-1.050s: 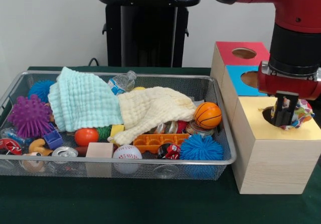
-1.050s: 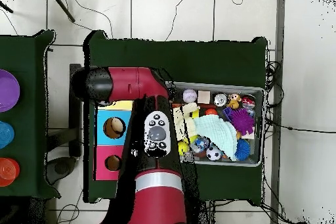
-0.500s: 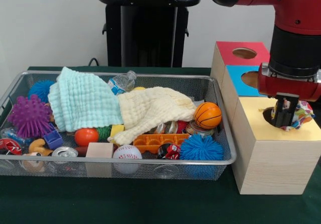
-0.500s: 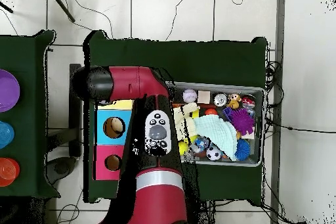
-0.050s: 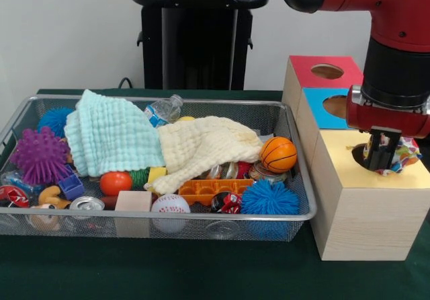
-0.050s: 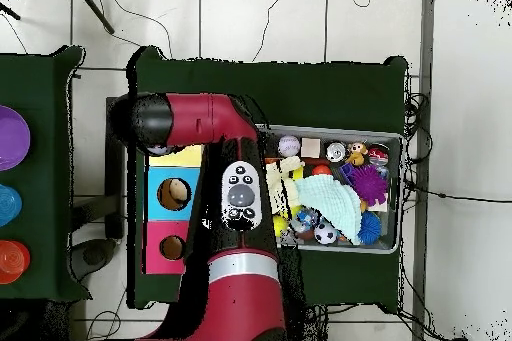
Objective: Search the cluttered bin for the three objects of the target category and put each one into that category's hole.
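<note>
My gripper (image 5: pixel 381 160) hangs pinched on a crinkly multicoloured wrapper (image 5: pixel 406 156) that bulges out to one side of it, with the dark hole (image 5: pixel 360 153) in the yellow-topped box (image 5: pixel 366 212) directly beneath and the bin (image 5: pixel 201 216) well off sideways.

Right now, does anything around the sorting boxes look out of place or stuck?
Yes. A crumpled colorful wrapper sits bunched at the rim of the yellow box's hole, beside the end effector, not dropped through. Otherwise the boxes look normal.
</note>
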Robot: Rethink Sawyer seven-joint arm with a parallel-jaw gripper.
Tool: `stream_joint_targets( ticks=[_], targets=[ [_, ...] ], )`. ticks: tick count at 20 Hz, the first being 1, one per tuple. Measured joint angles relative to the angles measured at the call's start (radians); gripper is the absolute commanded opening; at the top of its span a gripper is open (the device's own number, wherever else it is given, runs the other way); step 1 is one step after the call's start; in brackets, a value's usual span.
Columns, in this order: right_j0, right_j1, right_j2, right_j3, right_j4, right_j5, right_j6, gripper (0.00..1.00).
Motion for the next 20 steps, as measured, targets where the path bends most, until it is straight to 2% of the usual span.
stream_joint_targets(
  ticks=[20],
  targets=[
    [-0.017, 0.0, 0.025, -0.004, -0.015, 0.011, 0.0, 0.0]
  ],
)
